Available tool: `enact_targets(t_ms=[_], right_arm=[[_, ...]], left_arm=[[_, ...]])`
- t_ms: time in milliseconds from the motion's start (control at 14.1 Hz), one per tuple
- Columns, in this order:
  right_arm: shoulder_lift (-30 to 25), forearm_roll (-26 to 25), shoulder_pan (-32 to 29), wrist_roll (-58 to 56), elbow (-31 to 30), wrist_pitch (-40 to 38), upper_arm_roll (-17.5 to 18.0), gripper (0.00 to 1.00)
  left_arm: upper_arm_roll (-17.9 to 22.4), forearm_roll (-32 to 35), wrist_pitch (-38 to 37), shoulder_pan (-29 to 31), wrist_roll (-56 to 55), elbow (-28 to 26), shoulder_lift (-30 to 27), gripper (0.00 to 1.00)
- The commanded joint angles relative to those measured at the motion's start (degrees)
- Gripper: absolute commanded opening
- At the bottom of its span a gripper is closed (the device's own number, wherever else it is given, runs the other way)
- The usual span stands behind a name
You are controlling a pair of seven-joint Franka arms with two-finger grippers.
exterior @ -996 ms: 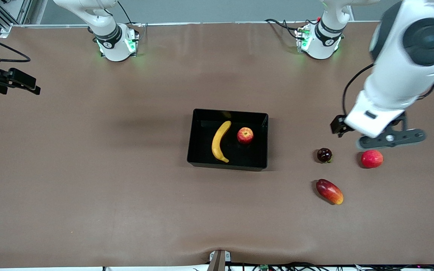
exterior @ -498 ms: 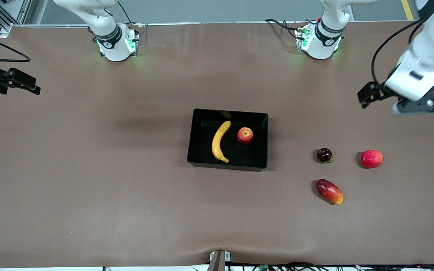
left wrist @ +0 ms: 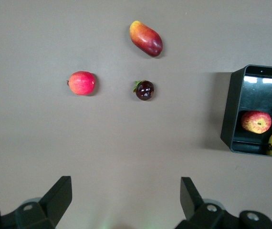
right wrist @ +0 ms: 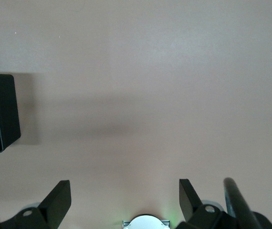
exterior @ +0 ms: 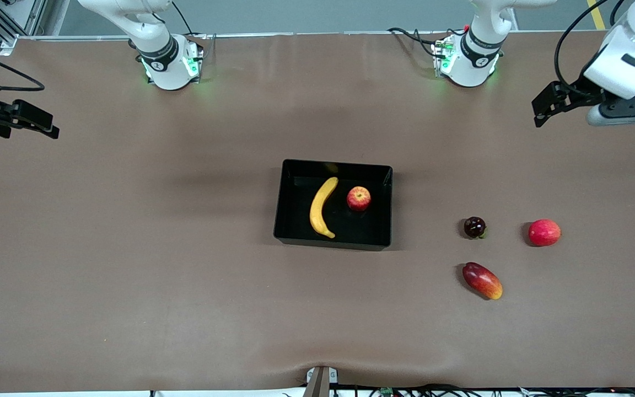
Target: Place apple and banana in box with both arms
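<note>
Both end effectors, left (left wrist: 124,202) and right (right wrist: 124,202), gape empty, seemingly over bare table edges (exterior: 615,182).

Two white jointed robot arms, the left arm (exterior: 629,52) and the right arm (exterior: 146,25), reach in over the table from opposite sides. Black cables loop along them; their grippers are black, with angular fingers (left wrist: 57,200).

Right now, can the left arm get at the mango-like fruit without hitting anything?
Probably yes. The left end effector is open and empty, up over bare table at the left arm's end. The mango-like fruit lies alone in the open, apart from the dark round fruit and the pinkish-red fruit.
</note>
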Motion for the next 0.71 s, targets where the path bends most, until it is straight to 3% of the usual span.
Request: enact_targets(t_ms=[0, 640], right_arm=[[-1.27, -0.66, -0.5, 0.22, -0.85, -0.16, 0.41, 1.0], [-1.27, -0.66, -0.59, 0.22, -0.85, -0.07, 0.41, 1.0]], left_arm=[[1.23, -1.42, -0.07, 0.41, 2.02, -0.74, -0.94, 1.0], [1.4, -2.74, -0.16, 1.12, 3.26, 2.6, 0.91, 1.0]])
